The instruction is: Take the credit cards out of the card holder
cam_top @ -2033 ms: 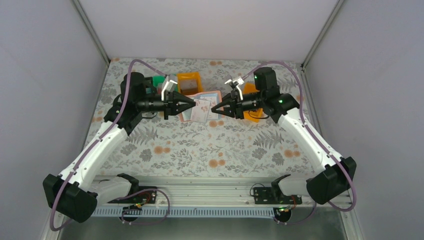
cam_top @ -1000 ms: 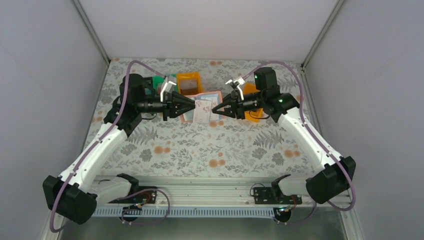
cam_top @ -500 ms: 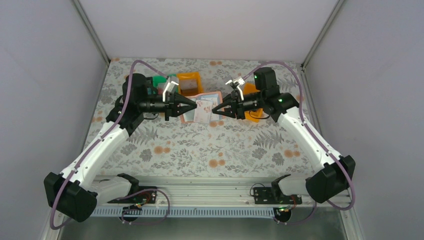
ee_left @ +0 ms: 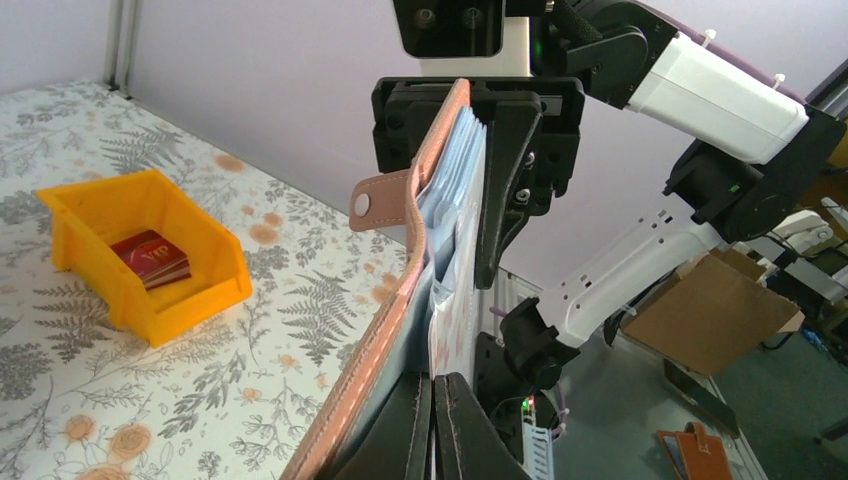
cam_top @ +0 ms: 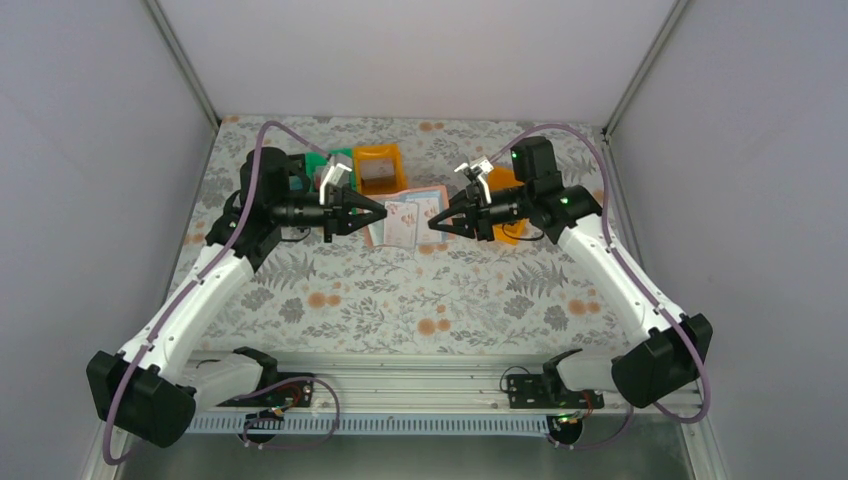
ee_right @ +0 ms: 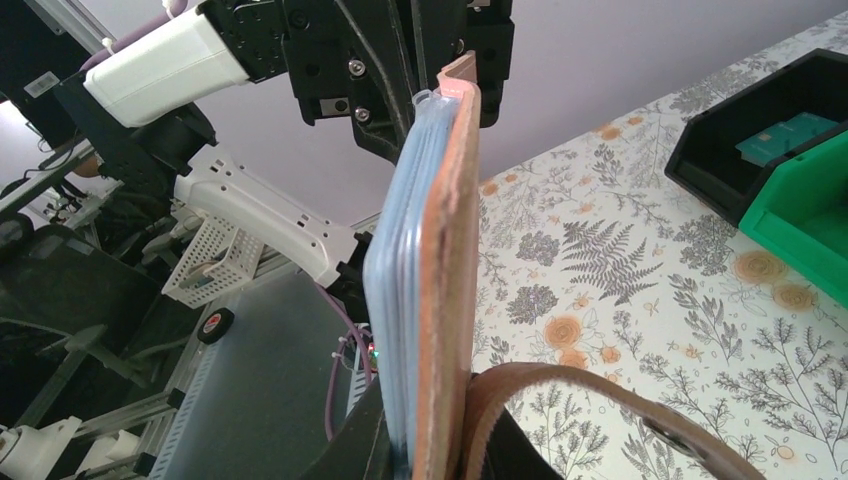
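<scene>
Looking down from the top camera, I have the card holder (cam_top: 405, 220) up off the table (cam_top: 400, 290), stretched between both arms. The left gripper (cam_top: 378, 213) pinches only a thin leaf inside it and the right gripper (cam_top: 433, 224) clamps its right end, so its long axis runs straight from one set of fingertips to the other. Its open face shows pale pockets inside a pink border, and the print there is too small for me to read.

From the left wrist, the holder stands edge-on, running away from my fingers to the right gripper at the far end. The left jaws are pressed fully together on a pale inner leaf beside the brownish-pink cover. Whether that leaf is a card or only its clear sleeve, I cannot tell. The closing tab (ee_left: 375, 197) sticks out to the left. On the table sits an orange bin (ee_left: 140, 255) holding a dark red card (ee_left: 155, 258) printed "VIP", the only writing I can make out.

From the right wrist, the right jaws are closed on the cover's end with the blue-grey sleeves stacked against it, and the left gripper is toward the opposite end. A black bin (ee_right: 720, 130) with a teal card (ee_right: 790, 133) and a green bin (ee_right: 815, 215) stand to the right, and nothing on them is legible. I judge the pull must go along that axis, with the left arm drawing away while the right anchors.
</scene>
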{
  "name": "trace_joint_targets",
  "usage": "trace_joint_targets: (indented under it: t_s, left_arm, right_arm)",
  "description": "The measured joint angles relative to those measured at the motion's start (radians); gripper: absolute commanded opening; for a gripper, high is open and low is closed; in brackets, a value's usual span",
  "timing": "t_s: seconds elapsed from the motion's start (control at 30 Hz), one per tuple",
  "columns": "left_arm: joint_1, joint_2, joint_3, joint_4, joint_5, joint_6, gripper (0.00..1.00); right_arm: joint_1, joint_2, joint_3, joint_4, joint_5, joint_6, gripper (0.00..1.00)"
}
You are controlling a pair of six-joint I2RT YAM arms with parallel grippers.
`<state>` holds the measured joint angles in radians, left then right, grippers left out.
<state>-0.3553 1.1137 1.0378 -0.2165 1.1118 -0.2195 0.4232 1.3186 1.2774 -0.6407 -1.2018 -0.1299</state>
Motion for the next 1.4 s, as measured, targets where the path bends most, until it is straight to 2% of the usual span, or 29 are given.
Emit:
trace_joint_targets:
  t_s: [0.53, 0.8, 1.07, 1.23, 1.4]
  left_arm:
    - [0.006, -0.01, -0.01, 0.008, 0.022, -0.035, 0.02]
    - [0.004, 0.012, -0.021, 0.096, 0.017, -0.125, 0.02]
    - [0.005, 0.028, 0.029, -0.032, 0.001, 0.015, 0.02]
    - [0.006, 0.022, 0.025, -0.037, 0.006, 0.019, 0.02]
    - [-0.006, 0.022, 0.004, 0.024, 0.011, -0.026, 0.19]
  right_arm:
    - [-0.002, -0.011, 0.001, -0.044, 0.0, -0.04, 0.04]
    - [-0.012, 0.001, 0.032, -0.095, 0.0, -0.082, 0.04]
    - [-0.017, 0.006, 0.032, -0.113, 0.001, -0.111, 0.04]
    - [-0.017, 0.006, 0.035, -0.137, -0.008, -0.129, 0.04]
    - [-0.017, 0.006, 0.045, -0.173, -0.011, -0.144, 0.04]
